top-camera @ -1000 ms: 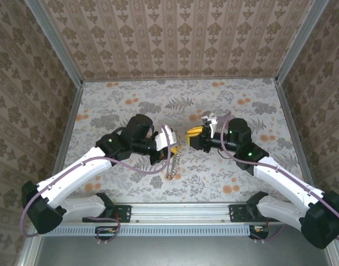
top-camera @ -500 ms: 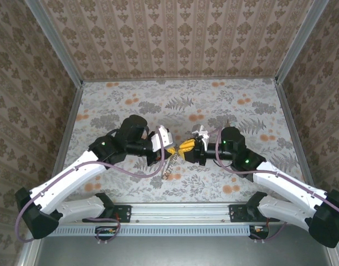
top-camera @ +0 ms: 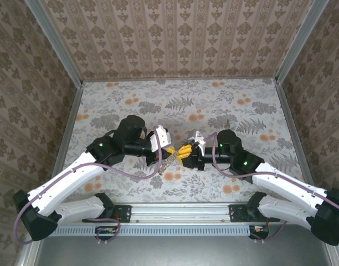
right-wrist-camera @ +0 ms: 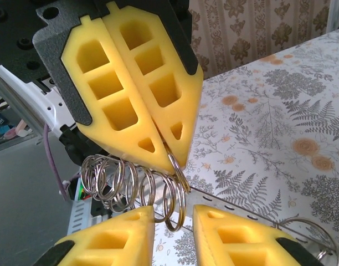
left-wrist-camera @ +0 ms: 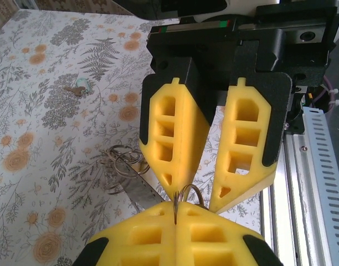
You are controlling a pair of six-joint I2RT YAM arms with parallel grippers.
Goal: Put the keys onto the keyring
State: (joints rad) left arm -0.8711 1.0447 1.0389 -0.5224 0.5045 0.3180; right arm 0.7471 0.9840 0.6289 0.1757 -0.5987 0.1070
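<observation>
Now the right gripper [top-camera: 183, 152] has closed the gap it kept a second ago. It faces the left gripper [top-camera: 169, 153] tip to tip above the tablecloth [top-camera: 131, 94]. The left gripper's jaws are clenched on one ring of the keyring [right-wrist-camera: 125, 180], and the other silver rings bunch just beside its fingertips. The right gripper's jaws stand apart, with the end ring hanging in the gap between them. A small key [left-wrist-camera: 77, 90] lies flat on the tablecloth, well apart from both grippers.
</observation>
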